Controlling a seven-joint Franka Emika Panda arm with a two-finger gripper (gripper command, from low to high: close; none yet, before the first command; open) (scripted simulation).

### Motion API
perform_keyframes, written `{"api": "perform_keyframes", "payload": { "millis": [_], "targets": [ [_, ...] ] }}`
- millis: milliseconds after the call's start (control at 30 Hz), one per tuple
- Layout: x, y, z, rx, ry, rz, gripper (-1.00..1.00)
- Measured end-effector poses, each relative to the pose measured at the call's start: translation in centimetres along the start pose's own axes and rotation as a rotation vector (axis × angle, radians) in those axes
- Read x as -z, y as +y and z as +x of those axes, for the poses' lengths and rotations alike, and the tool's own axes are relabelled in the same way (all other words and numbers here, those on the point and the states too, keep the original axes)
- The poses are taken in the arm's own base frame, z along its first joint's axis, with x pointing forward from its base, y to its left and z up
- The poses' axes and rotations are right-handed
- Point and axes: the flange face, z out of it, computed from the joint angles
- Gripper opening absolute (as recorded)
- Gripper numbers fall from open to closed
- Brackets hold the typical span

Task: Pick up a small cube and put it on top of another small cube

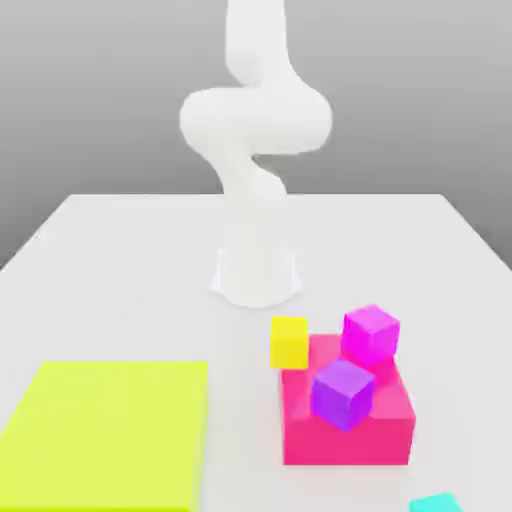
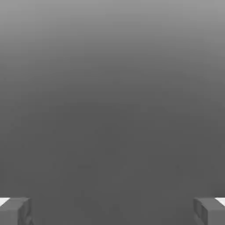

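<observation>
A small purple cube (image 1: 343,393) sits tilted on top of the big pink block (image 1: 390,435), near its front edge. Near the block's far edge, also on top, is a small magenta cube (image 1: 370,334). A small yellow cube (image 1: 289,341) stands on the block's far corner, toward the exterior view's left. A small teal cube (image 1: 435,503) peeks in at the bottom edge. My gripper (image 2: 112,211) is open, its grey fingertips (image 2: 15,211) far apart in the hand view, with plain grey background between them and nothing held.
The white arm's base (image 1: 256,270) stands at the middle of the white table (image 1: 120,260), and the arm (image 1: 255,120) rises above it. A large flat yellow slab (image 1: 105,435) lies at the front on the exterior view's left.
</observation>
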Motion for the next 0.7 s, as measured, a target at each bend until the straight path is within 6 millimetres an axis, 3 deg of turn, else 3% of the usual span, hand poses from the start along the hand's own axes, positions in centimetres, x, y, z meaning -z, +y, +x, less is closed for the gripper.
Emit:
{"api": "perform_keyframes", "payload": {
  "millis": [200, 367, 533, 700],
  "targets": [
    [-10.1, -2.5, -2.1, 0.044, -0.094, -0.111, 0.00],
    [-18.4, -3.5, -5.1, 0.082, -0.176, -0.192, 0.00],
    [-26.3, -3.6, -9.3, 0.120, -0.264, -0.266, 0.00],
    [-33.6, -2.9, -14.8, 0.163, -0.361, -0.329, 0.00]
  ]
}}
